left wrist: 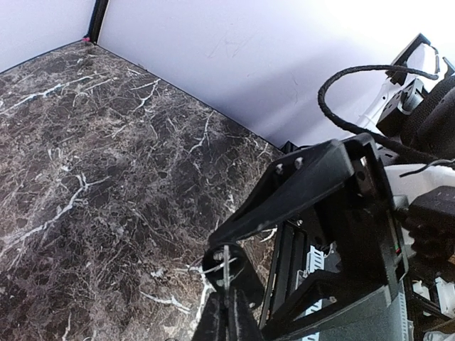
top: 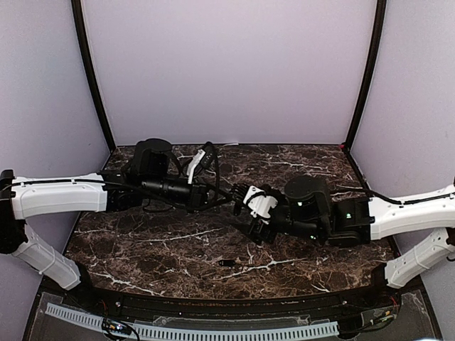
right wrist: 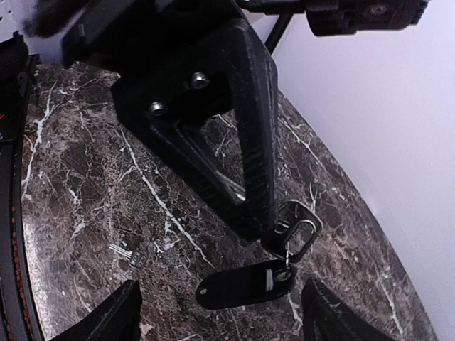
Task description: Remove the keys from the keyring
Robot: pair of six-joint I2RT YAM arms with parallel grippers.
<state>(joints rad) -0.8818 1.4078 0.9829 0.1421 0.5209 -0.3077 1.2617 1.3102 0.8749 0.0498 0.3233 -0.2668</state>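
My left gripper point(left wrist: 229, 302) is shut on the keyring point(left wrist: 225, 264), holding it above the marble table point(top: 142, 249). In the right wrist view the keyring point(right wrist: 299, 226) is a small metal clip pinched at the tips of the left gripper's fingers point(right wrist: 256, 163). A black oblong tag point(right wrist: 245, 284) hangs from it. My right gripper point(right wrist: 220, 285) is open, its fingers point(right wrist: 106, 316) wide on either side just below the tag, touching nothing. One key point(right wrist: 128, 254) with a dark head and silver blade lies loose on the table, also seen from above as the key point(top: 227, 263).
Both arms meet over the table's middle, left gripper point(top: 231, 197) tip to right gripper point(top: 247, 212). Purple walls point(top: 227, 71) close in the back and sides.
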